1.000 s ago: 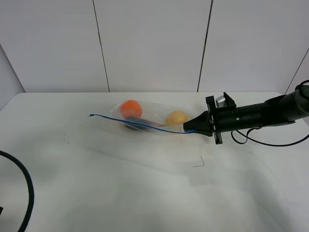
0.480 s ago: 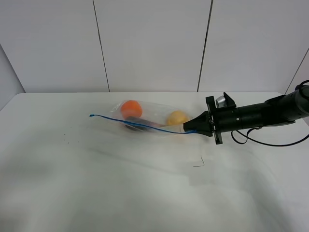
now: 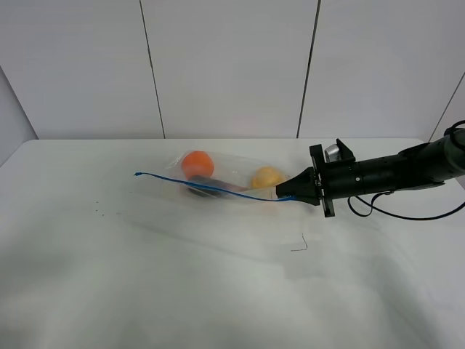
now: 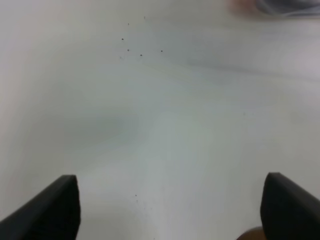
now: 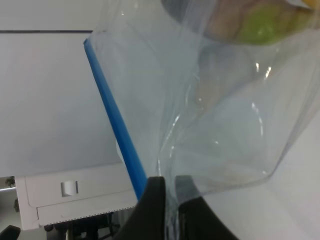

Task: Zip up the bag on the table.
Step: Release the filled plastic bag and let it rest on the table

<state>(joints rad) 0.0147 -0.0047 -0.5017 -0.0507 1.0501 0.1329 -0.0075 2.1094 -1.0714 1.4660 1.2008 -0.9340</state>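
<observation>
The clear bag (image 3: 221, 178) lies on the white table (image 3: 182, 276), holding an orange fruit (image 3: 197, 163), a yellow fruit (image 3: 267, 177) and a dark piece (image 3: 202, 190). Its blue zip strip (image 3: 211, 188) runs from the far left end to my right gripper (image 3: 289, 195), which is shut on the strip's right end. The right wrist view shows the fingers pinched on the bag's corner (image 5: 167, 195) beside the strip (image 5: 115, 117). My left gripper (image 4: 167, 210) is open over bare table, out of the exterior view.
Tiny dark specks (image 3: 102, 212) dot the table at the left, also in the left wrist view (image 4: 135, 47). A small dark mark (image 3: 299, 247) lies in front of the bag. A white panelled wall (image 3: 232, 65) stands behind the table.
A dark cable at the lower left of the exterior view one second ago has gone out of view. The bag and the right gripper have not moved.
</observation>
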